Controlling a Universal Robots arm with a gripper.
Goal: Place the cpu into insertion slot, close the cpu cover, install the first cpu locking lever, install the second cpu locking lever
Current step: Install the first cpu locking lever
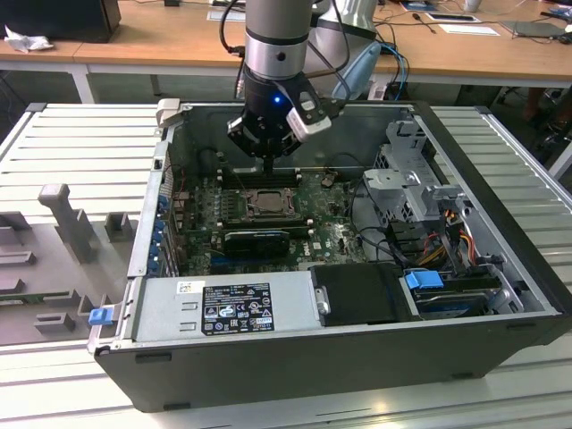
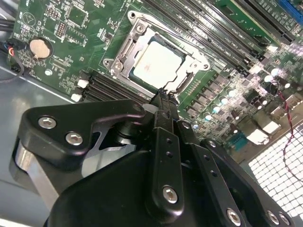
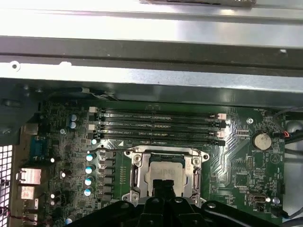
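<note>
Near wall of case (image 1: 357, 380): a grey supply box (image 1: 223, 308) is laid along it.
card (image 1: 256, 239): black, set on the board (image 1: 332, 234) just behind the supply box.
slot (image 1: 250, 204): found mid-board, beyond the card.
cpu (image 2: 157, 64): seated flat in the slot, well inside the board's edges.
cover (image 2: 122, 56): lowered around the cpu.
gripper (image 2: 163, 97): fingers are pressed together, nothing held; tips are in the air above the cover.
memory slots (image 3: 158, 124): ranged toward the far wall.
</note>
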